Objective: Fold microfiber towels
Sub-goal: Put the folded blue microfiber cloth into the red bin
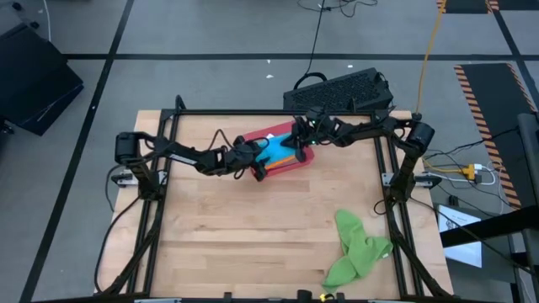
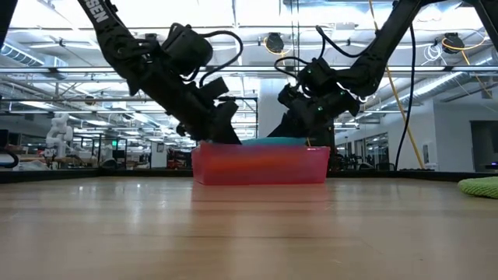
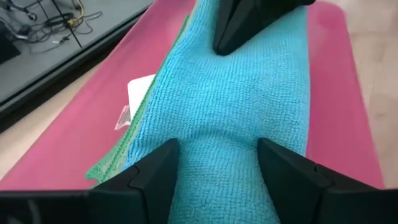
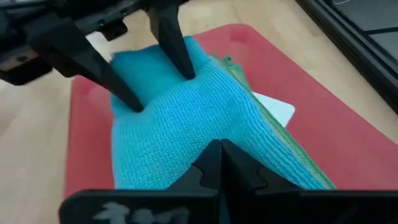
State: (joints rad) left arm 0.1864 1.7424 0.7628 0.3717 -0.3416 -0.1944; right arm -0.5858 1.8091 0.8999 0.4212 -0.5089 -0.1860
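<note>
Left gripper (image 3: pixel 214 163) is sitting spread wide astride the bright blue towel (image 3: pixel 236 99) in the red tray (image 1: pixel 301 157); right gripper (image 4: pixel 219 163), fingers closed together, is pressing its far end.

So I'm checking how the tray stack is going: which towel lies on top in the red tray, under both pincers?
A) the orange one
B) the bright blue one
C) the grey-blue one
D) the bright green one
B: the bright blue towel lies on top in the red tray, with the left pincer open astride it and the right pincer shut on its surface; the bright green towel lies apart on the table.
</note>
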